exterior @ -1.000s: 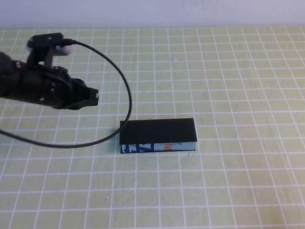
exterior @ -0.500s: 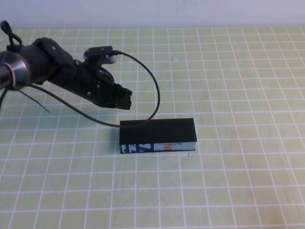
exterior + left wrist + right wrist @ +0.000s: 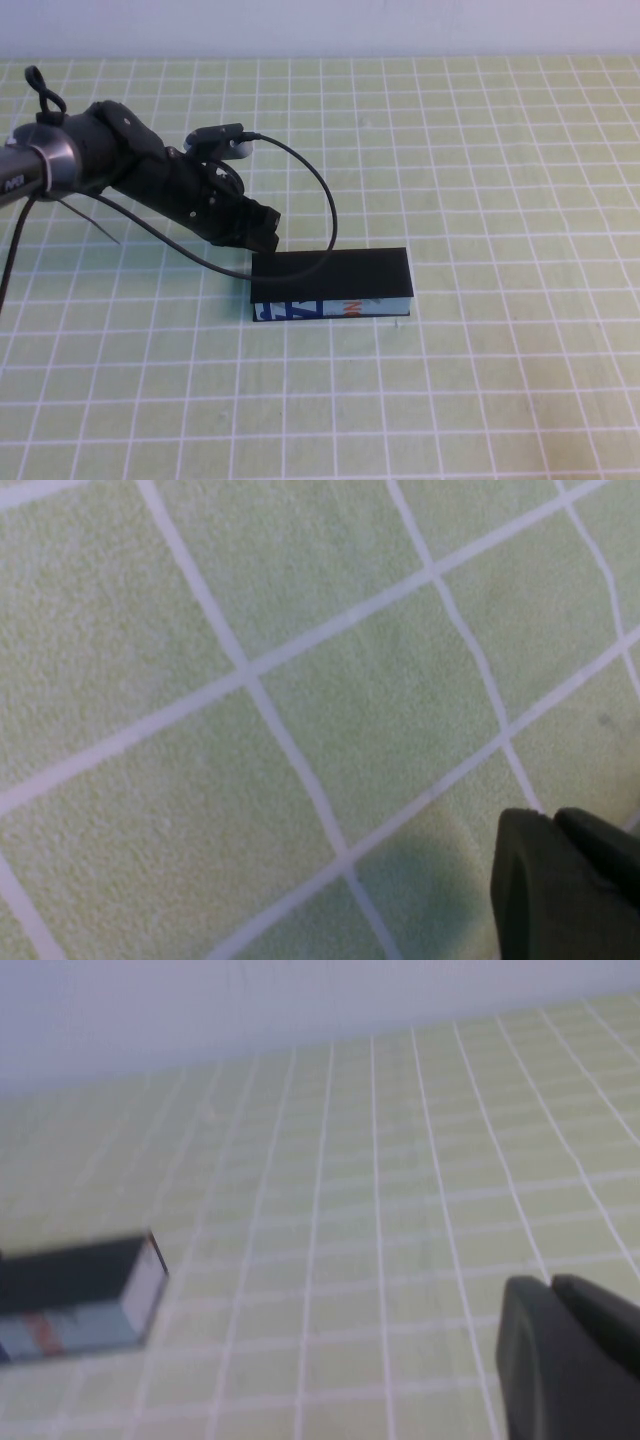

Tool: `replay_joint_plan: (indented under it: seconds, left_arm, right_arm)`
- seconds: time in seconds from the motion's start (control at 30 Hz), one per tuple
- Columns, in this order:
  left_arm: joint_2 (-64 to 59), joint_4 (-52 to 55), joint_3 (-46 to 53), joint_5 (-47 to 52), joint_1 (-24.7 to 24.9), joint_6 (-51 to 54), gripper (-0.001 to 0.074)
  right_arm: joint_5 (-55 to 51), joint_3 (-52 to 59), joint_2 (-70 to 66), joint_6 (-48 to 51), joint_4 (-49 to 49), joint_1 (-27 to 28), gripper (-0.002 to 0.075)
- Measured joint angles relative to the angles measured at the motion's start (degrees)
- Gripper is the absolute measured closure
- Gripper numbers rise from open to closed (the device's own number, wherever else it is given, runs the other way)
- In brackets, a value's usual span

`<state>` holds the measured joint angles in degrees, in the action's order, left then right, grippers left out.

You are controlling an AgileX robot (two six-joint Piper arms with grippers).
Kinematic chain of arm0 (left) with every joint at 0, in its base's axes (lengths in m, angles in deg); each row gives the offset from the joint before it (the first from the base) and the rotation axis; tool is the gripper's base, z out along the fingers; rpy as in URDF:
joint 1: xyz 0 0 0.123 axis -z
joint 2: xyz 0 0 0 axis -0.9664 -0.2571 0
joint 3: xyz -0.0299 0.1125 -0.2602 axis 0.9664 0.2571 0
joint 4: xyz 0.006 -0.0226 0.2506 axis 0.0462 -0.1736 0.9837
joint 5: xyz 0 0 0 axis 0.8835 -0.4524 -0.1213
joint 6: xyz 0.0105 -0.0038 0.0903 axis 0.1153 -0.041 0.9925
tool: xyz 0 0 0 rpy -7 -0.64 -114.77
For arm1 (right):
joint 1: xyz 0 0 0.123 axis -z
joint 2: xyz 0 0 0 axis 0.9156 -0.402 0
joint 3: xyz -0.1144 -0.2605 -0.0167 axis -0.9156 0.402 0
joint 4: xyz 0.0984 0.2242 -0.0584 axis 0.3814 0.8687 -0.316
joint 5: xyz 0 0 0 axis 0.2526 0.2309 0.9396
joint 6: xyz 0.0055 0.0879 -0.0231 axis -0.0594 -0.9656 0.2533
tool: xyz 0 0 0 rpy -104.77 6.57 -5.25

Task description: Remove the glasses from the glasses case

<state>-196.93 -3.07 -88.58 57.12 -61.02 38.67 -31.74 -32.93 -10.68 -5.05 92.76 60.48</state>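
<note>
The glasses case (image 3: 332, 272) lies shut on the green gridded mat, its black lid flat and its pale printed front facing the robot. The glasses are hidden inside it. My left gripper (image 3: 262, 232) hovers low just behind the case's back left corner, tips pointing at it. In the left wrist view its two fingers (image 3: 553, 820) press together over bare mat, holding nothing. My right gripper (image 3: 552, 1285) is out of the high view; its own view shows the fingers shut and empty, with the case (image 3: 75, 1290) far off.
A black cable (image 3: 325, 215) loops from the left wrist camera down onto the case's lid. The green gridded mat (image 3: 500, 380) covers the whole table, and a pale wall (image 3: 400, 25) runs along its far edge.
The left arm has swung from the far left toward the case, ending at its back left corner. The cable loop now lies across the lid. The case has not moved.
</note>
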Motion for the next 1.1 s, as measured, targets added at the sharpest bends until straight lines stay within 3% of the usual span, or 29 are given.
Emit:
replay_joint_plan:
  seconds: [0.2, 0.4, 0.57, 0.8, 1.0, 1.1]
  left_arm:
    - [0.00, 0.00, 0.00, 0.53, 0.00, 0.00, 0.0739]
    - [0.00, 0.00, 0.00, 0.61, 0.00, 0.00, 0.0739]
    - [0.00, 0.00, 0.00, 0.91, 0.00, 0.00, 0.0739]
    - [0.00, 0.00, 0.00, 1.41, 0.00, 0.11, 0.0739]
    - [0.00, 0.00, 0.00, 1.41, 0.00, 0.11, 0.0739]
    - [0.00, 0.00, 0.00, 1.41, 0.00, 0.20, 0.0739]
  right_arm:
    - [12.78, 0.00, 0.00, 0.00, 10.47, 0.00, 0.0743]
    - [15.34, 0.00, 0.00, -4.32, 17.63, 0.00, 0.0743]
    - [1.94, -5.50, -5.37, -5.67, 23.99, 0.00, 0.0743]
    - [-21.41, -23.17, -30.60, 2.01, 23.64, 0.00, 0.0743]
    - [-31.03, -39.01, -55.30, 13.65, 23.70, -0.25, 0.0743]
    - [-32.57, -46.99, -66.05, 17.64, 23.98, -3.90, 0.0743]
